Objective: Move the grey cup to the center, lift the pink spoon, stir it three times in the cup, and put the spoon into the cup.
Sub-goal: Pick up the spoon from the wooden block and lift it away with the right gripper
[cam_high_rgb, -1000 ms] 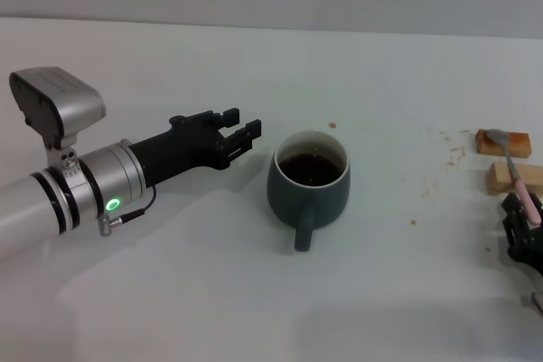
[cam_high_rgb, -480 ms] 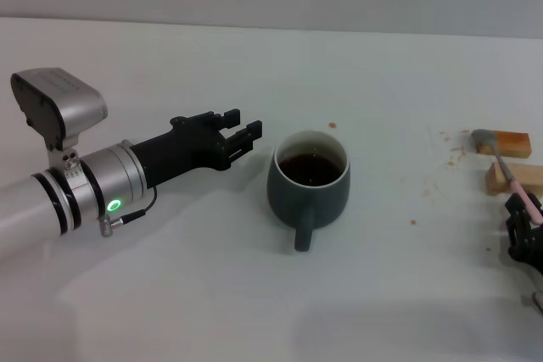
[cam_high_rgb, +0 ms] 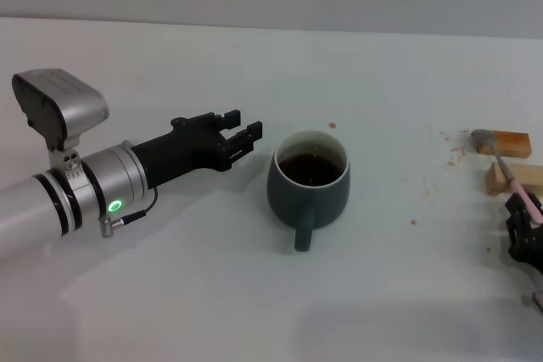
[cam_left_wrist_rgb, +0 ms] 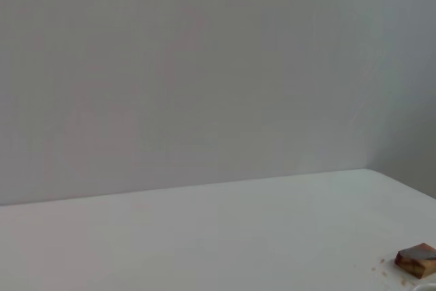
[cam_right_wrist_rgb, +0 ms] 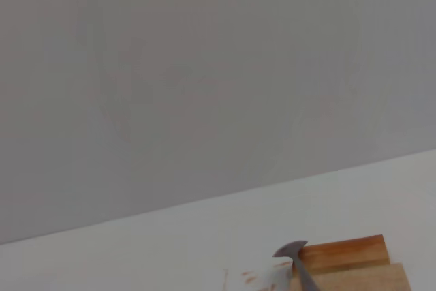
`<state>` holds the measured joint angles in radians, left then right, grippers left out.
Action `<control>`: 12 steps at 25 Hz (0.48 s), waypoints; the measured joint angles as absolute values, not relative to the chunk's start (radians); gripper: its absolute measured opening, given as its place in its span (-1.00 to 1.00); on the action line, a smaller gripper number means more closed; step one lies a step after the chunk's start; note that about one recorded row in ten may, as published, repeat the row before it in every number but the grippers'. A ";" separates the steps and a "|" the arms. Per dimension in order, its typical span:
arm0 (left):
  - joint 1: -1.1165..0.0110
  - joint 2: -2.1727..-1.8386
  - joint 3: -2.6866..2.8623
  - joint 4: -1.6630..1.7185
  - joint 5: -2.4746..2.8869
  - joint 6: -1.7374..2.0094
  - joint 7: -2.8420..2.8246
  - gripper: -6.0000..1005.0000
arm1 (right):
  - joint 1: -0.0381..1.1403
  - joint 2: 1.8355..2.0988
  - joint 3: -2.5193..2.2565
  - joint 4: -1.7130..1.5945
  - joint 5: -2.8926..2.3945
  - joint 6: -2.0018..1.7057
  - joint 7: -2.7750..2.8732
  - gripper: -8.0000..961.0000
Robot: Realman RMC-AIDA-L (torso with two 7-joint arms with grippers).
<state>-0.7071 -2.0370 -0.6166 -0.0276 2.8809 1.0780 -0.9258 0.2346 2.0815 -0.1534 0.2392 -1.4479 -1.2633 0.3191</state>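
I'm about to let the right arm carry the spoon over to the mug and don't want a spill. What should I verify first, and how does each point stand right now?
1. The grey cup stands upright on the table, mid-scene: ok.
2. Cup mouth unobstructed, dark liquid below the rim: ok.
3. The left gripper is open and apart from the cup: ok.
4. The right gripper is at the handle end of the pink spoon; firm grasp: cannot tell.
5. Spoon bowl off the wooden blocks: cannot tell; it sits beside the far block's end.
6. Path from spoon to cup holds only small brown specks: ok.
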 joint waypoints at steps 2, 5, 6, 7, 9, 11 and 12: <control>-0.707 -2.038 -0.617 -0.028 2.881 1.074 -0.926 -0.14 | 0.235 2.082 -0.153 0.239 -1.448 -1.266 0.319 -0.69; -0.707 -2.040 -0.617 -0.028 2.881 1.070 -0.925 -0.14 | 0.235 2.082 -0.153 0.240 -1.448 -1.272 0.319 -0.69; -0.707 -2.041 -0.617 -0.028 2.881 1.069 -0.925 -0.14 | 0.234 2.082 -0.153 0.242 -1.448 -1.273 0.319 -0.69; -0.707 -2.041 -0.617 -0.028 2.881 1.069 -0.925 -0.14 | 0.234 2.082 -0.153 0.242 -1.448 -1.273 0.319 -0.69; -0.708 -2.041 -0.617 -0.028 2.881 1.069 -0.925 -0.14 | 0.233 2.082 -0.153 0.242 -1.448 -1.277 0.319 -0.69; -0.708 -2.042 -0.617 -0.028 2.881 1.069 -0.925 -0.14 | 0.233 2.082 -0.153 0.243 -1.448 -1.284 0.319 -0.69; -0.708 -2.042 -0.617 -0.028 2.881 1.068 -0.925 -0.14 | 0.232 2.082 -0.153 0.244 -1.448 -1.288 0.319 -0.69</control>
<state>-0.7082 -2.0416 -0.6167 -0.0276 2.8808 1.0682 -0.9249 0.2320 2.0815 -0.1533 0.2437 -1.4481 -1.2884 0.3191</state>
